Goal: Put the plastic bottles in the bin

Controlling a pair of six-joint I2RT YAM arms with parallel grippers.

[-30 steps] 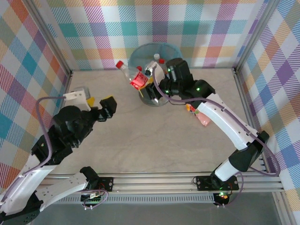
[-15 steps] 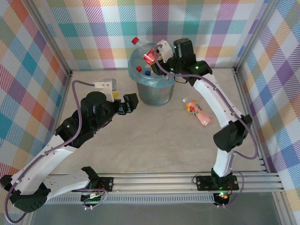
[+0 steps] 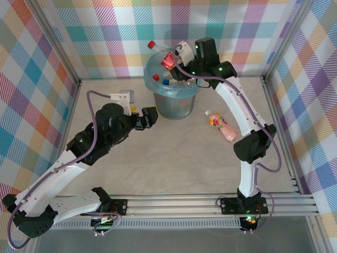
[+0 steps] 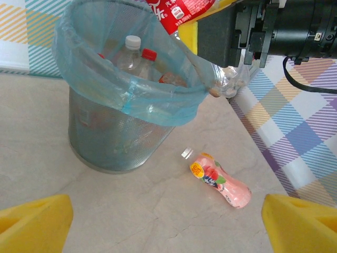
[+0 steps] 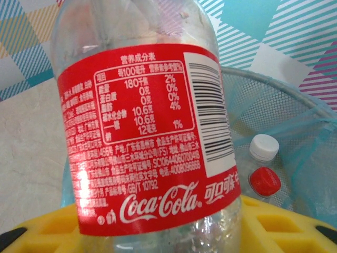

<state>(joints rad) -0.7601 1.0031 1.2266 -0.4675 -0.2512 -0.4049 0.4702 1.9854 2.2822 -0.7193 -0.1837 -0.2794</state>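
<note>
1. Table (image 3: 174,158): pale marbled top, and you see the bin standing at its far middle.
2. Bin (image 3: 174,108): round grey mesh basket, upright, with a light-blue bag folded over the rim. Every place below is given from it.
3. Your right gripper (image 3: 175,58): above the right side of the bin's mouth, clamped on the cola bottle.
4. Your left gripper (image 3: 143,118): just beside the bin's near-left wall, jaws spread wide with nothing between them. Its wrist view looks at the bin and the pink bottle.
5. Cola bottle (image 3: 164,58): clear with a red label, held above the bin's mouth. Its long axis is tilted, the red cap pointing up and toward the bin's far left.
6. Pink bottle (image 3: 222,125): lying on its side on the table, near the bin's right. Its long axis runs diagonally, neck end toward the bin, base away from it.
7. Bottles inside the bin (image 4: 132,50): you can tell them by their white, red and blue caps pointing up.
</note>
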